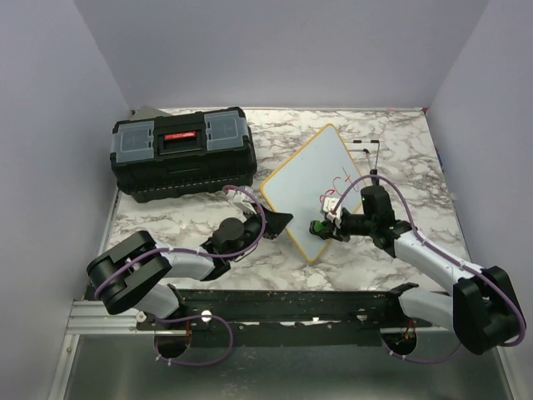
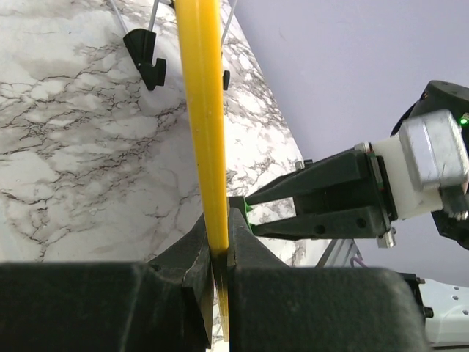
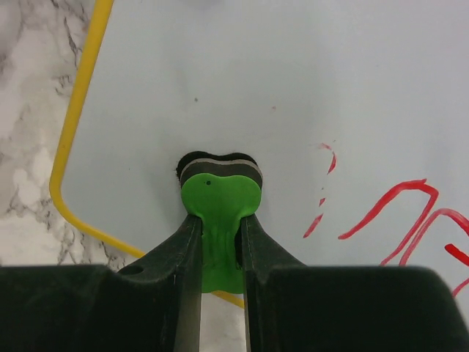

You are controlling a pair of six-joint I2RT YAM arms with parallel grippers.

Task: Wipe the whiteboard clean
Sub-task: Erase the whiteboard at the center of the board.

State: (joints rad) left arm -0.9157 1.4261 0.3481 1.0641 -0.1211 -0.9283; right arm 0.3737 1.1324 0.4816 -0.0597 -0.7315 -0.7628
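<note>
The whiteboard (image 1: pixel 310 187), white with a yellow frame, lies tilted at the table's middle; red writing (image 1: pixel 343 177) remains near its right side. My left gripper (image 1: pixel 281 221) is shut on the board's yellow frame edge (image 2: pixel 201 125) at the near left side. My right gripper (image 1: pixel 325 227) is shut on a green eraser (image 3: pixel 218 202) whose dark felt pad presses on the white surface (image 3: pixel 220 81), left of the red strokes (image 3: pixel 388 209). In the left wrist view the right gripper (image 2: pixel 253 213) shows beyond the frame.
A black toolbox (image 1: pixel 183 154) with grey lid compartments stands at the back left. A small black stand (image 1: pixel 366 150) sits behind the board. Grey walls enclose the marble table (image 1: pixel 166 221); a metal rail (image 1: pixel 108 317) runs along the near edge.
</note>
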